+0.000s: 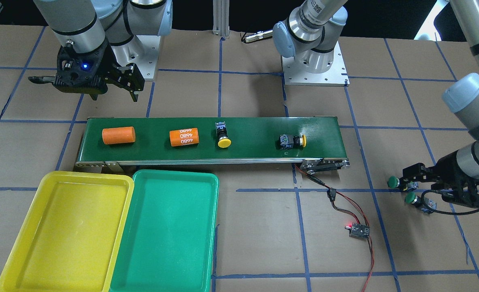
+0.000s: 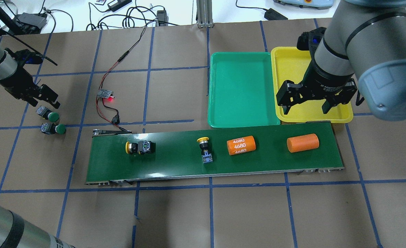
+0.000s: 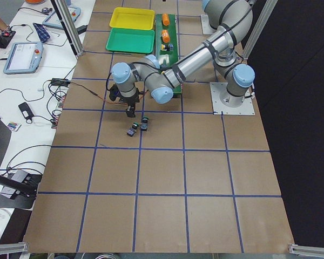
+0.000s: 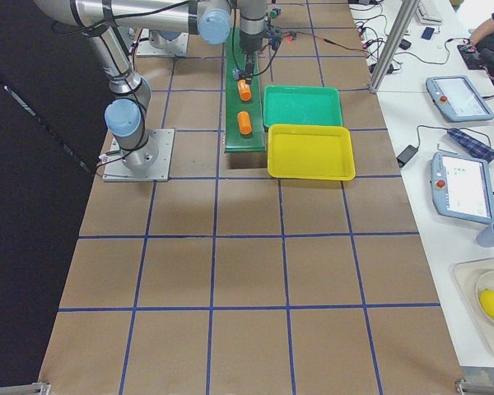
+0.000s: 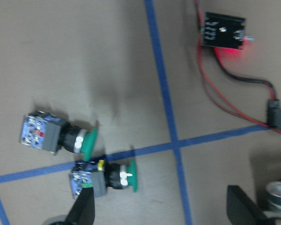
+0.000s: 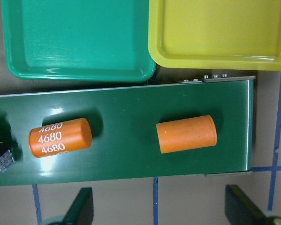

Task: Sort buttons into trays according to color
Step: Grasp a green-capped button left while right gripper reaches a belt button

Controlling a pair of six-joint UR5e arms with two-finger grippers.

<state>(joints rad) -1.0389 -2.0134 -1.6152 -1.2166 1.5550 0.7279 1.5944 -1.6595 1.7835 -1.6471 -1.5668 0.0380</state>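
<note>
Two yellow buttons lie on the conveyor belt (image 2: 175,165), one near its left end (image 2: 136,147) and one near the middle (image 2: 204,150). Two green buttons (image 2: 48,115) (image 2: 53,128) lie on the table left of the belt; both also show in the left wrist view (image 5: 56,136) (image 5: 105,176). My left gripper (image 2: 44,102) is open and empty, just above and beside them. The green tray (image 2: 241,86) and the yellow tray (image 2: 289,65) stand side by side beyond the belt, both empty. My right gripper (image 2: 306,109) is open and empty, high above the belt.
Two orange cylinders lie on the belt's right part, one marked 4680 (image 2: 241,145) and one plain (image 2: 302,143). A small circuit board with a red light (image 2: 106,94) and its red-black wires lie on the table between the green buttons and the trays.
</note>
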